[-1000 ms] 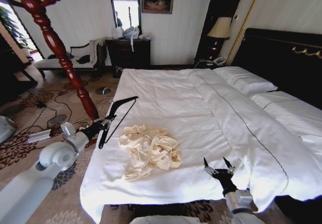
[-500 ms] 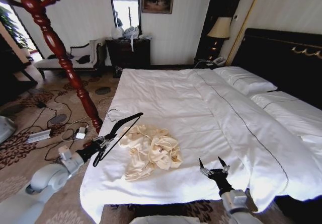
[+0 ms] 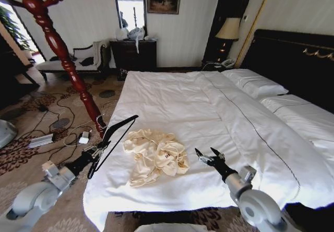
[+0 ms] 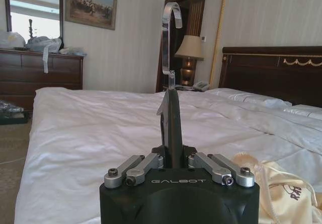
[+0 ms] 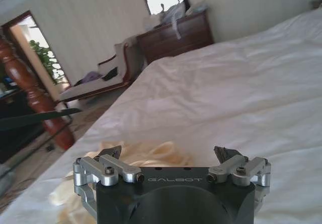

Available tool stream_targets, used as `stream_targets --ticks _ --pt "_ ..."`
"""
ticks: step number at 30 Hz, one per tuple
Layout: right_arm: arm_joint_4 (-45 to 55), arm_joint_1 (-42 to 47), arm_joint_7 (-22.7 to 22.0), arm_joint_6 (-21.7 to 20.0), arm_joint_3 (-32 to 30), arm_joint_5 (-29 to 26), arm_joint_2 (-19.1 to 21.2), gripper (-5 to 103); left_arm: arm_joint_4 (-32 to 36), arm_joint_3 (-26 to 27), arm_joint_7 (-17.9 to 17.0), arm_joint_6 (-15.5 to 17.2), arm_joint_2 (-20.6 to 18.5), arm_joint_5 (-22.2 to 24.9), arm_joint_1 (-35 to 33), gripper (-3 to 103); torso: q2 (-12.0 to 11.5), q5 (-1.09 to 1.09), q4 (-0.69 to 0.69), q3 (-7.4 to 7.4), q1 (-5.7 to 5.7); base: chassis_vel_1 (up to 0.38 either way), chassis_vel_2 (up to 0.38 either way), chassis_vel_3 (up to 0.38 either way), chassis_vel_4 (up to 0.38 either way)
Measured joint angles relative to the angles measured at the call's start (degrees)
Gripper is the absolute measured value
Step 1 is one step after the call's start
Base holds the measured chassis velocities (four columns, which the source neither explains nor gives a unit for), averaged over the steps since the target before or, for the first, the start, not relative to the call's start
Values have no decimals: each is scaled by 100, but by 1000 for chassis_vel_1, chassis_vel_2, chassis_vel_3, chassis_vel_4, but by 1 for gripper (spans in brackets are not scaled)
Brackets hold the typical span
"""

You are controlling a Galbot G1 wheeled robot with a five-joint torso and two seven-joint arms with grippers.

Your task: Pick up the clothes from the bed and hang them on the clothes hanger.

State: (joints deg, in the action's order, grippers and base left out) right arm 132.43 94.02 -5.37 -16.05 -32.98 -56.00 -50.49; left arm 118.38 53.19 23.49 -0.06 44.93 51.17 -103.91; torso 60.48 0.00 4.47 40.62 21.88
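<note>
1. I am watching the soft cream, pale-yellow crumpled shirt (image 3: 155, 156) lying in a heap on the wide bed with the white duvet (image 3: 177, 101), near its foot edge and the side closest to me.
2. My left gripper (image 3: 94, 154) is clamping the thin black triangular hanger with the silver wire hook (image 3: 116, 134) by its lower part, just off the bed's left edge and beside the garment; in the left wrist view the hook (image 4: 169, 38) is standing upright above the closed jaws.
3. My right gripper (image 3: 207, 158) is moving well above the duvet just to the right of the shirt, its jaws spread wide and holding nothing.
4. I judge the step in hand to be the reach for the shirt.
5. To do it well, I am aiming at a raised fold on the near right side of the heap, pinching only cream cloth and none of the duvet beneath.
6. I am keeping the hanger steady and clear of the heap until the cloth is lifted.
</note>
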Motion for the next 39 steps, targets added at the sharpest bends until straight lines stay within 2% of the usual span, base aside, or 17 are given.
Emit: stream_targets --ticks 2,4,5,6,8,13,26,39 --pt "42 -256 -5 -200 284 -376 94 100 38 20 -13 7 89 -48 -106 15 0 -1 1 0 0 0 0 0 0" --pt "-3 -722 -112 -498 613 -689 23 100 93 24 -44 21 187 -93 -178 15 0 0 0 0 0 0 0 0 0" --pt "-3 -722 -112 -498 613 -689 23 100 93 24 -44 21 187 -93 -178 15 0 0 0 0 0 0 0 0 0" --pt "-59 -933 -205 -616 748 -873 -44 100 119 25 -58 30 228 -107 -204 15 0 -1 1 0 0 0 0 0 0" --pt "-315 -1615 -572 -876 1185 -1593 -292 100 185 28 -95 48 316 -137 -280 15 0 1 -1 0 0 0 0 0 0" --pt "-718 -2310 -978 -1087 1723 -2238 -541 100 354 128 -115 66 385 -167 -445 15 -1 -1 -2 0 0 0 0 0 0" --pt "-1299 -2805 -1204 -1220 2187 -2368 -1238 100 458 248 -157 121 341 -82 -530 15 -1 -1 0 0 0 0 0 0 0" --pt "-1788 -2854 -1179 -1229 2501 -2087 -1580 100 532 229 -142 100 481 -99 -706 15 -1 0 -1 0 0 0 0 0 0"
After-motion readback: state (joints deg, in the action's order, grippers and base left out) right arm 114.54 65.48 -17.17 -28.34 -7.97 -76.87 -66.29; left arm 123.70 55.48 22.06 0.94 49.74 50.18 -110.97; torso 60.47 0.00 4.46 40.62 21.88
